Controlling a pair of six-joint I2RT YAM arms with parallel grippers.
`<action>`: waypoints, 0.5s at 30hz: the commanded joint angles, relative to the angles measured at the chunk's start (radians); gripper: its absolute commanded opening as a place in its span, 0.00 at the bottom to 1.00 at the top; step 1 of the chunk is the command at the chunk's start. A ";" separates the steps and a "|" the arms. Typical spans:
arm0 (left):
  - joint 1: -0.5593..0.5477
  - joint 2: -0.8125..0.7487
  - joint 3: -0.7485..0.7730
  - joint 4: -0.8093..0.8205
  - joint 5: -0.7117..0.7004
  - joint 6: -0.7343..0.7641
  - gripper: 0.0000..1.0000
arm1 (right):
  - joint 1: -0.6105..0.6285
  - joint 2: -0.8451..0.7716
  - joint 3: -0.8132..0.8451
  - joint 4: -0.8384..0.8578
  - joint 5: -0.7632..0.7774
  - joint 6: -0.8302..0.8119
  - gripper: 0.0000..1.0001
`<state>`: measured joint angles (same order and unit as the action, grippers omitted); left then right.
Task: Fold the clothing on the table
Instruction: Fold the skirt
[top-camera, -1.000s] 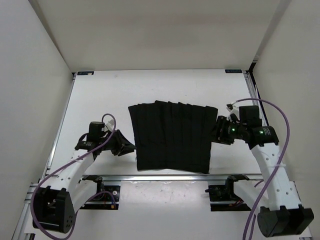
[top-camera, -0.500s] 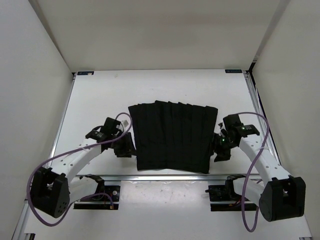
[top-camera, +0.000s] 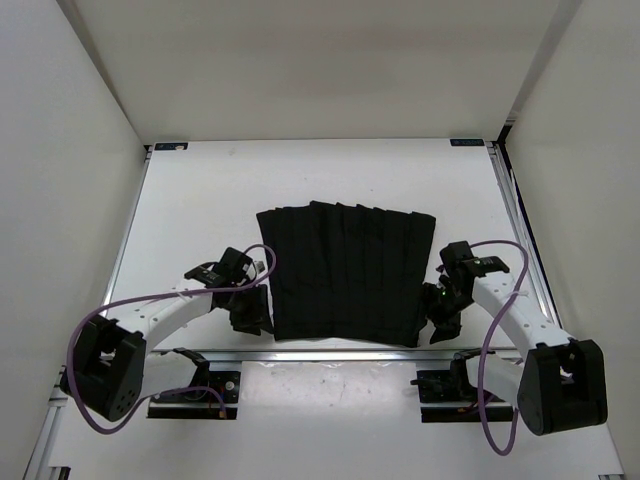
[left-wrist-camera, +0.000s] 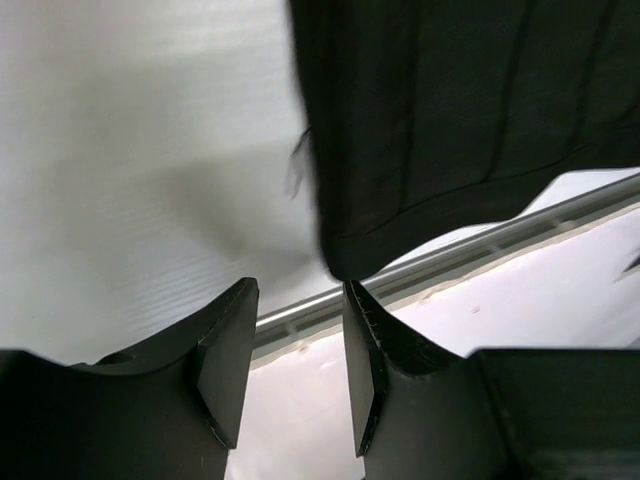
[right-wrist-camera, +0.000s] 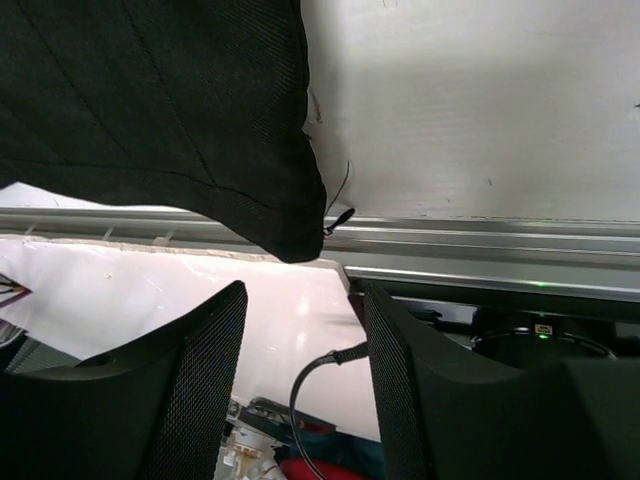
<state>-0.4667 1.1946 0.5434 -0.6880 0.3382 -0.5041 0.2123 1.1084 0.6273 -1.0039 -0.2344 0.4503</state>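
Observation:
The clothing, a black pleated garment, lies spread flat in the middle of the white table. My left gripper hovers at its near-left corner, pointing toward the near edge. In the left wrist view the clothing ends in a corner just ahead of the open left gripper, with nothing between the jaws. My right gripper sits at the near-right corner. In the right wrist view the clothing hangs a corner just ahead of the open right gripper, which is also empty.
A silver rail runs along the table's near edge, right under both corners, also seen as the rail in the right wrist view. Purple cables loop off both arms. White walls close in the left, right and back.
Both arms drew back toward the near edge, moving the grippers from the clothing's side edges to its near corners. Both pairs of jaws opened a little wider.

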 joint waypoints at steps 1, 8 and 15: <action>-0.001 -0.015 0.016 0.094 0.045 -0.039 0.51 | 0.012 0.010 0.025 0.016 0.000 0.028 0.56; -0.026 0.068 -0.016 0.188 0.075 -0.082 0.51 | 0.009 0.030 0.034 0.014 0.004 0.027 0.56; -0.058 0.117 -0.074 0.280 0.073 -0.132 0.41 | -0.008 0.041 0.038 0.045 0.015 0.036 0.55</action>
<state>-0.5037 1.2942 0.5140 -0.4763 0.4255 -0.6147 0.2146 1.1381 0.6323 -0.9840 -0.2302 0.4709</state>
